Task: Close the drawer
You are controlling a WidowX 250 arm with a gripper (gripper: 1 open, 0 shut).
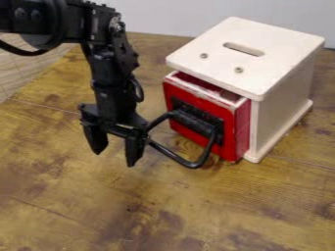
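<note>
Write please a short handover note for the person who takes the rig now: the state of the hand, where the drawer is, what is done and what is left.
Hand: open, holding nothing, fingers pointing down just left of the loop handle; whether it touches the handle cannot be told.
Drawer: red, sticking out a little from the cream box, with a gap showing under the box's top edge.
Done: the hand is at the drawer's front.
Left: push the drawer front toward the box until it sits flush, then pull the hand away.
</note>
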